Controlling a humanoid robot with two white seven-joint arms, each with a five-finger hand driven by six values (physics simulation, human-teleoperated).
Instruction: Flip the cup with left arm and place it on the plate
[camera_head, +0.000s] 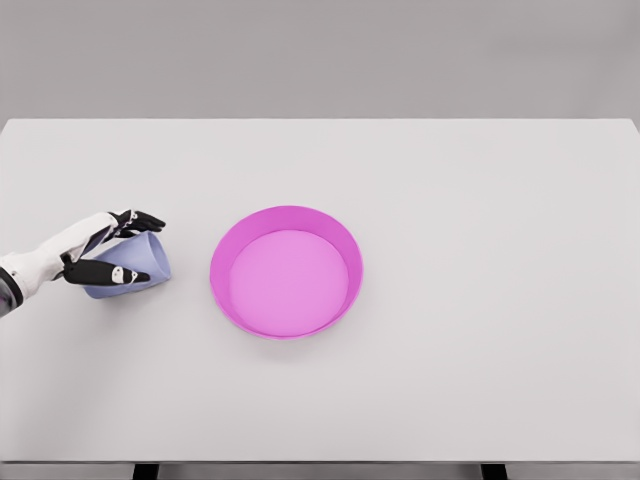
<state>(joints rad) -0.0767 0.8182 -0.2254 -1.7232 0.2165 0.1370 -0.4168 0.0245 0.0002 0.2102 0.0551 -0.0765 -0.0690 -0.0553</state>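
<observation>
Head view: left hand (112, 250) wraps its fingers round the cup (135, 268) to turn it; plate (286, 271) waits at 3 o'clock.

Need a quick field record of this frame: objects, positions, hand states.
surface: white table
plate: pink, round, raised rim, near table centre, nothing in it
cup: pale blue, left of plate, apart from it, tilted, not upright
left hand: wrapped around cup, thumb in front, fingers over the top
right hand: not in view
cup on plate: no, not yet
</observation>
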